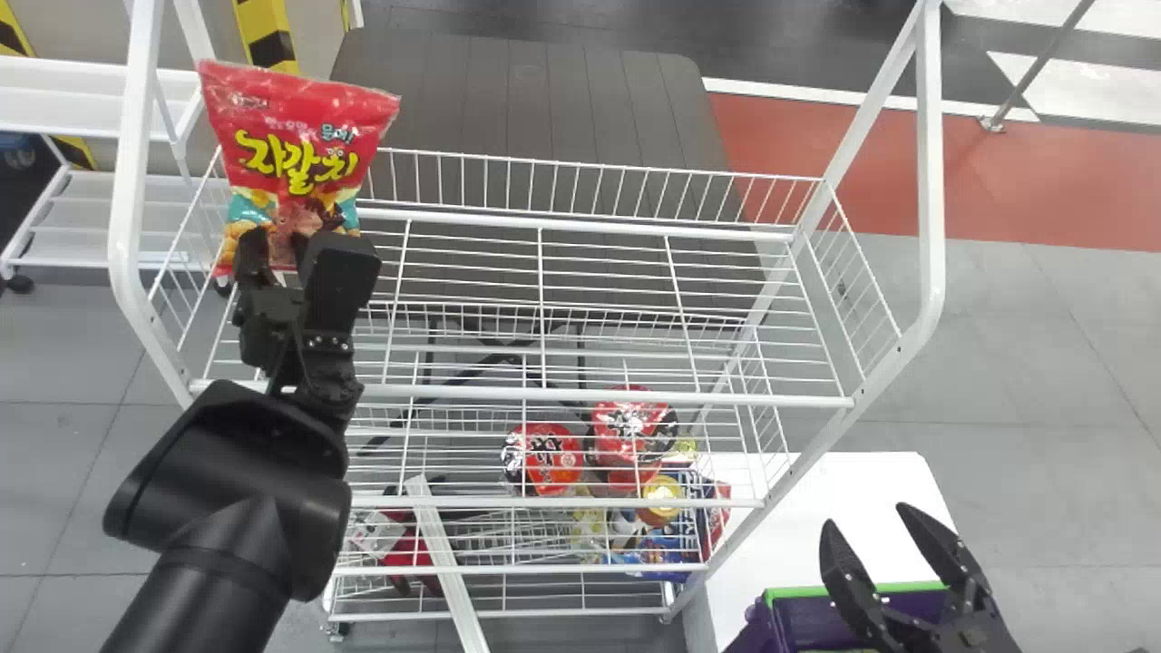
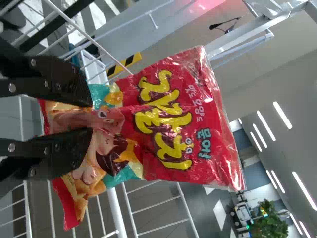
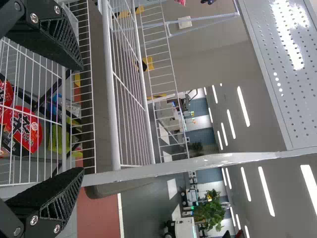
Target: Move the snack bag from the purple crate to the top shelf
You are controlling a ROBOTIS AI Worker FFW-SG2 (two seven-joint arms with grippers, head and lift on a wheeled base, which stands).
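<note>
We pinch the snack bag (image 1: 299,136) low down in our left gripper (image 1: 297,247), fingers a bit apart, over the top shelf's (image 1: 590,396) left end. Our empty right gripper (image 1: 864,517) is wide open.

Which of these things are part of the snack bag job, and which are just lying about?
For the job:
shiny red snack bag, held by the black left gripper
white wire top shelf
purple crate with green rim
black right gripper, open

Just about:
red round tubs below the top shelf
dark grey table
leafy green plant
</note>
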